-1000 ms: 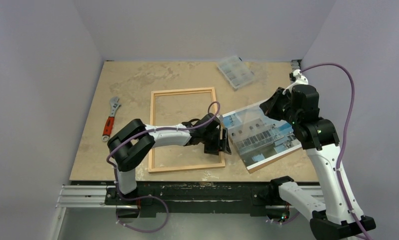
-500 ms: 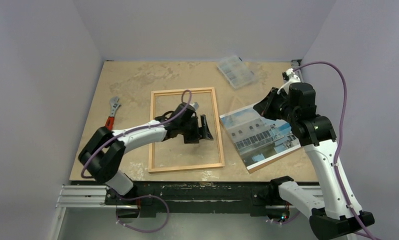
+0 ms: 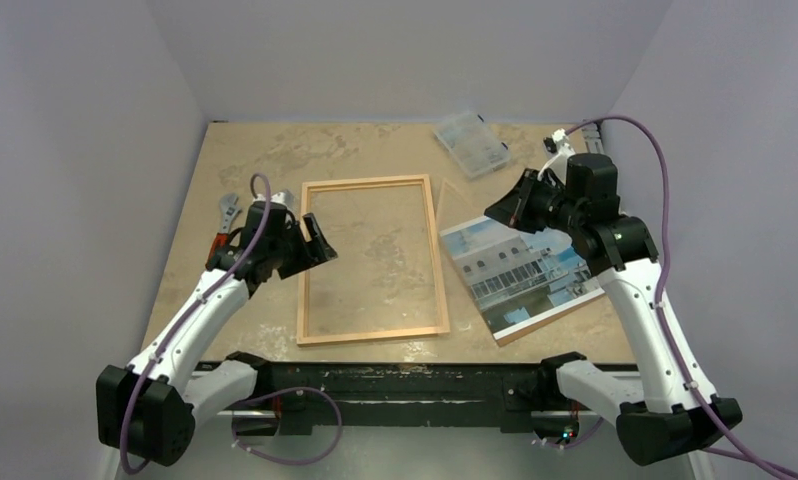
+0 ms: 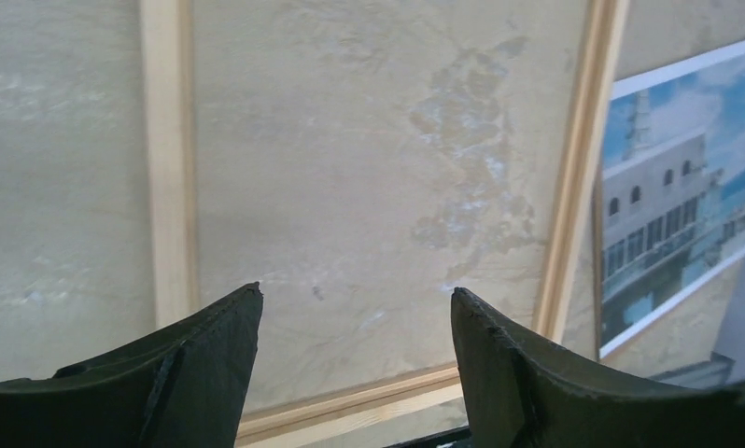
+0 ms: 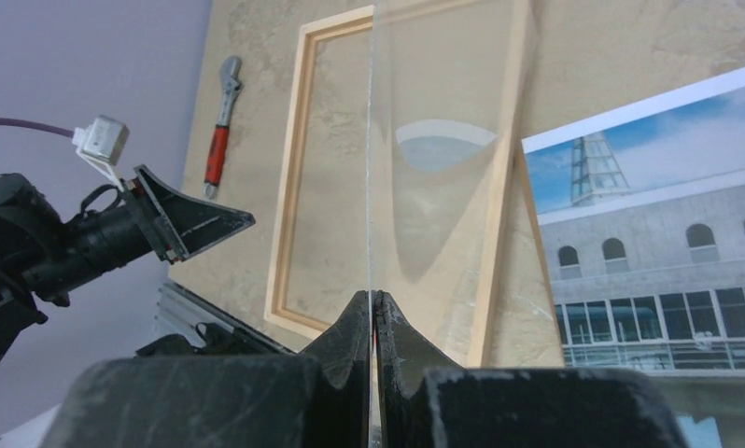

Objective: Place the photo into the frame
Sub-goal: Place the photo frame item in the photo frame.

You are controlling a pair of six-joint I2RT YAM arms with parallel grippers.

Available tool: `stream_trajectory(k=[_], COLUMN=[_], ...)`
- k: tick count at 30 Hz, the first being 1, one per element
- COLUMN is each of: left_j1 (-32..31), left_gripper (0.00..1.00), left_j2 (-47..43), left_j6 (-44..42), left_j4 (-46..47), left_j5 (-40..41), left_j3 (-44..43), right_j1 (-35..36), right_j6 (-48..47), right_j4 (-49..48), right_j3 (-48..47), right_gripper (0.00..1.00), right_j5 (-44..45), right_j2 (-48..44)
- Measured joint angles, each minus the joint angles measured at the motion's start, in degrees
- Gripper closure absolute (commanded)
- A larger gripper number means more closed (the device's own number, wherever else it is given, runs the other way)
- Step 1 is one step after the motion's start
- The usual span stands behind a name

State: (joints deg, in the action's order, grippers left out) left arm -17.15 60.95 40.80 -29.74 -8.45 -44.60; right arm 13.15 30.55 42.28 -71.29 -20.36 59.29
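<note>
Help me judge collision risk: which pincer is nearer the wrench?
Left. The left pincer hovers by the frame's left rail, beside the wrench; the right pincer is across the frame, over the photo.

Thin light-wood frame (image 3: 373,334) lies flat — its clear pane (image 5: 443,187) raised on edge; photo (image 3: 523,272) face-up, skewed, just right.

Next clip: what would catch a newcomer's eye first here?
The bright photo of a white building lies face up just right of the empty wooden frame in the middle. The right gripper pinches a clear sheet just beyond the photo, while the left gripper hangs open over the frame's left rail.
</note>
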Motion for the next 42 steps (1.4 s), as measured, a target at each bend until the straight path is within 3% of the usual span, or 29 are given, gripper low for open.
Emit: stream_trajectory(k=[5,11,18,30,38,42], left_j1=[3.54,7.15,10.38,16.17,20.44,20.79], left_gripper=[0.30,0.32,0.35,0.40,0.44,0.45], left_j2=[-1.92,-0.94,-2.47,-4.76,-4.31,-3.48], left_j6=[-3.41,-3.98,-3.32,-2.38,-1.31,0.31], left_j4=[-9.22,-13.35,-13.79,-12.94,-13.35,-11.85], left_j5=[5.53,8.24,8.52,6.29,5.53,5.90], left_j3=[0.00,1.92,6.88,7.87,2.62,1.60], right_j1=[0.20,4.76,12.13,16.90,17.59,17.59], right_j6=[3.34,7.13,12.72,21.29,23.47,25.70], right_j4=[-5.16,-11.17,-19.93,-31.54,-37.20,-42.47], right_j3=[1.27,3.28,5.20,4.76,4.98,11.37], right_gripper=[1.00,1.00,1.00,1.00,1.00,1.00], right_j5=[-5.18,-6.80,-7.89,-9.55,-8.26,-4.63], right_j2=[1.97,5.29,9.40,15.74,16.59,15.43])
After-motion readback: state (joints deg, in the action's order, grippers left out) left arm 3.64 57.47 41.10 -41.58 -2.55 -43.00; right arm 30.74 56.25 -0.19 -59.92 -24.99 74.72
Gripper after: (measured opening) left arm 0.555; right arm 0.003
